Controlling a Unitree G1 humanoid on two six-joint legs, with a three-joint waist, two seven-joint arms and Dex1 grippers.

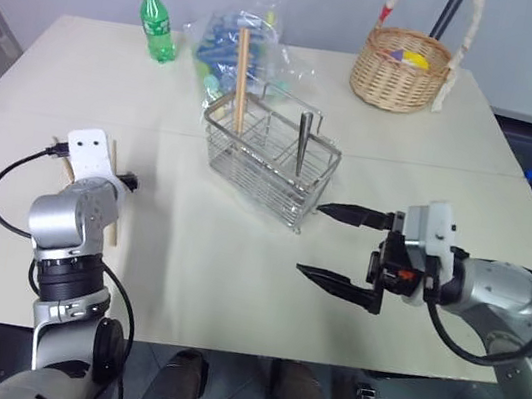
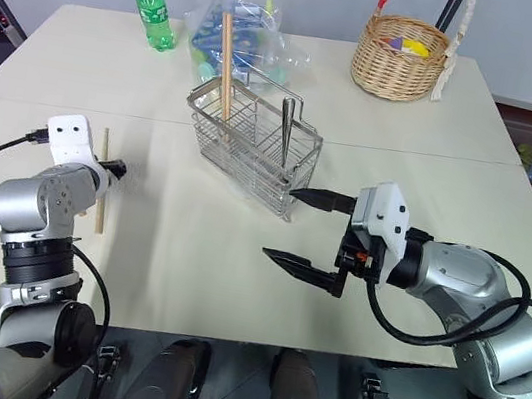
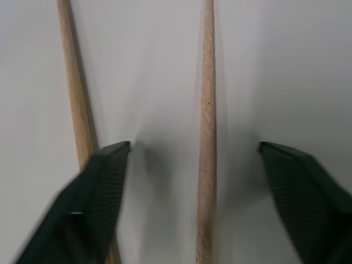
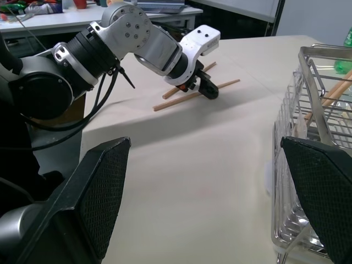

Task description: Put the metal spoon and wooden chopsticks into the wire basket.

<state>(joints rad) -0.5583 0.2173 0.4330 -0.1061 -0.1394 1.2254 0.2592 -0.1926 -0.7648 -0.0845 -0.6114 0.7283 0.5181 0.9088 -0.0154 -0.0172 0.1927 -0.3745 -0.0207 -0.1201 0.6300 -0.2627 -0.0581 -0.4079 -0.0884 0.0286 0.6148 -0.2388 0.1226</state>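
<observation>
Chopsticks: two lie on the table [image 1: 234, 275] at its left side; one [image 3: 207, 137] sits between the left gripper's [image 3: 195, 151] spread fingers, untouched, the other [image 3: 74, 93] just outside one finger. Two more chopsticks stand upright in the wire basket [image 1: 266, 164], with a metal utensil [image 1: 302, 143] nearby. Right gripper [image 1: 344, 247], fingers wide apart, hangs empty beside the basket.

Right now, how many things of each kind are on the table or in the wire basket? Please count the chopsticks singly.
Plain light-brown wooden chopsticks: 4 (two on the table, two in the silver wire basket)
Metal utensils in that basket: 1
Baskets: 2 (wire, round woven wicker)
Green plastic bottles: 1
Clear plastic bags: 1
Total: 9
</observation>
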